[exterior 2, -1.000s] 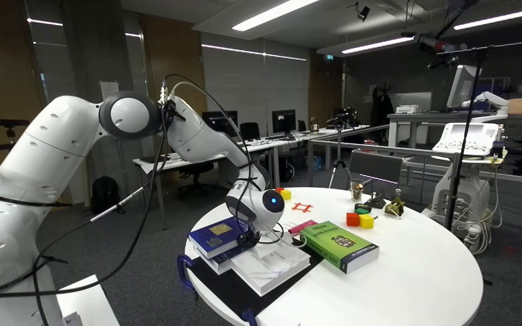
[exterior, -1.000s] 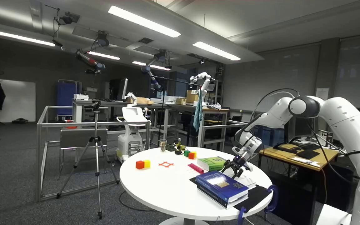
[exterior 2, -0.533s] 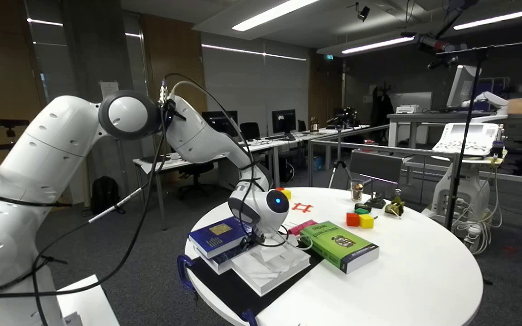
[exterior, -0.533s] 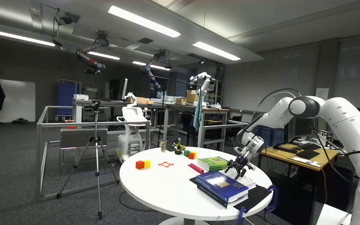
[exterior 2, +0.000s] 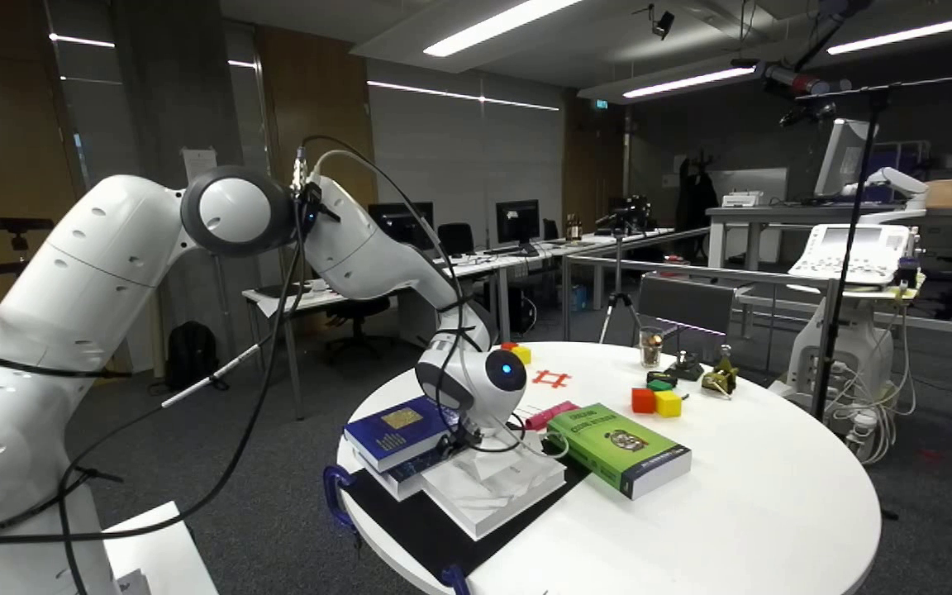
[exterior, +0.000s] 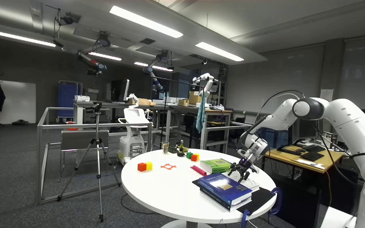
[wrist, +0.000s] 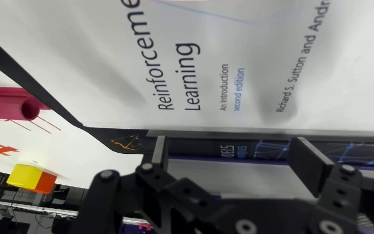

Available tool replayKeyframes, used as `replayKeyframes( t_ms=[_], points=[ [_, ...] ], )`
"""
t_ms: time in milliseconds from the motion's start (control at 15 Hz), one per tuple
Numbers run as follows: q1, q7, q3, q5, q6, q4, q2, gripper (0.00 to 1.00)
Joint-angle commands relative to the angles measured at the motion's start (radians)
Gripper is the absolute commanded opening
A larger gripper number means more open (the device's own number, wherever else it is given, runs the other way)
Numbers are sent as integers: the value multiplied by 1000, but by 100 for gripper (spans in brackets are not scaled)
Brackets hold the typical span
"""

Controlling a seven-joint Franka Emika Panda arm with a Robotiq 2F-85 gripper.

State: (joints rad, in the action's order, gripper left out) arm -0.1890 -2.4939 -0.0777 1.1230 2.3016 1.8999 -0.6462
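Observation:
My gripper [wrist: 227,149] is open, with nothing between its fingers. In both exterior views it sits low among the books, by the edge where the white book meets the blue book stack [exterior: 234,177]. A white "Reinforcement Learning" book [wrist: 206,65] lies flat; it also shows in an exterior view [exterior 2: 497,483]. A blue book [exterior: 223,186] lies on a dark book [exterior: 214,199]. In the wrist view the dark book's cover [wrist: 203,148] and the blue book's pages [wrist: 232,175] show behind the fingers. I cannot tell whether the fingertips touch a book.
A green book [exterior 2: 616,446] and a pink roll [exterior 2: 553,413] lie beside the white book. A black mat [exterior 2: 410,516] is under the books, with blue clamps [exterior 2: 335,496] at the table edge. Coloured cubes [exterior 2: 655,402] and a glass [exterior 2: 650,347] stand farther off.
From one second to half a second ago my gripper shifted slightly rightward in both exterior views. Since then it is almost still. The books have not moved.

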Motion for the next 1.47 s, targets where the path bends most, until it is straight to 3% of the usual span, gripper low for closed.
replayKeyframes(
  t_ms=[0,1400],
  points=[
    [-14,-10,23,8,17,4,-1,100],
    [-1,55,52,8,-3,-18,-50,100]
  ],
)
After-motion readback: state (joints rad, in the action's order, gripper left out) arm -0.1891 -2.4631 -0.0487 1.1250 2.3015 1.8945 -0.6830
